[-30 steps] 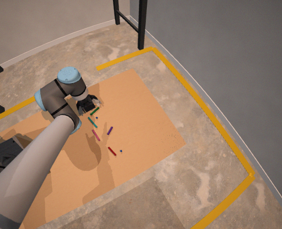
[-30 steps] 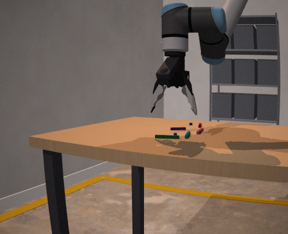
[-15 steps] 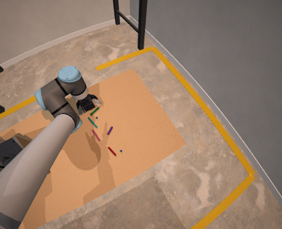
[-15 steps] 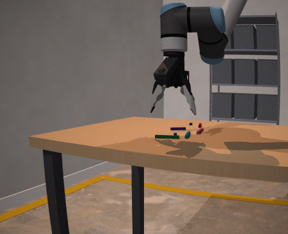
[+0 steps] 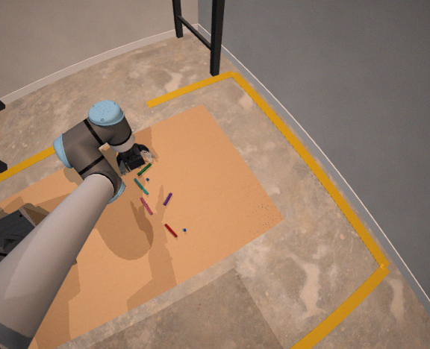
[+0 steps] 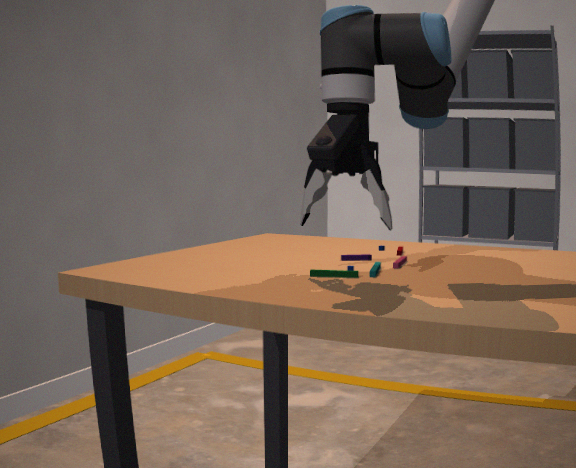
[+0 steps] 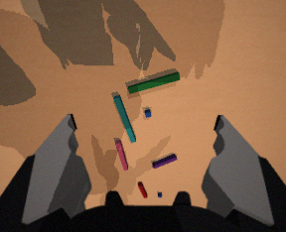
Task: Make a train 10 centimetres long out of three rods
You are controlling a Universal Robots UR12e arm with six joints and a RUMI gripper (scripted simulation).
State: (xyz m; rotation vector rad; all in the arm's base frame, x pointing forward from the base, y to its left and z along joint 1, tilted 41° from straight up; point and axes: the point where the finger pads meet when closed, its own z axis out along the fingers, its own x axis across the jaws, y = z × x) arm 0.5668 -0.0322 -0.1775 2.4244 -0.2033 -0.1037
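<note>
My gripper [image 6: 346, 221] hangs open and empty well above the table, near the far end of the rods; it also shows in the overhead view [image 5: 136, 160]. Below it lie a green rod [image 7: 153, 82] [image 5: 144, 169] [image 6: 333, 273], a turquoise rod [image 7: 124, 118] [image 5: 141, 186] [image 6: 375, 269], a pink rod [image 7: 121, 154] [image 5: 146, 206] [image 6: 399, 261], a purple rod [image 7: 164, 161] [image 5: 167, 198] [image 6: 356, 257] and a red rod [image 7: 142, 189] [image 5: 171, 230] [image 6: 399, 250]. One blue cube [image 7: 147, 113] [image 5: 147, 179] sits beside the green and turquoise rods. A second blue cube [image 7: 159, 194] [image 5: 184, 230] sits next to the red rod. All rods lie apart from each other.
The arm [image 5: 57, 210] stretches over the table's left side and casts shadows on the top. A shelf unit [image 6: 490, 136] stands behind the table. Yellow floor tape [image 5: 320, 168] runs around the table.
</note>
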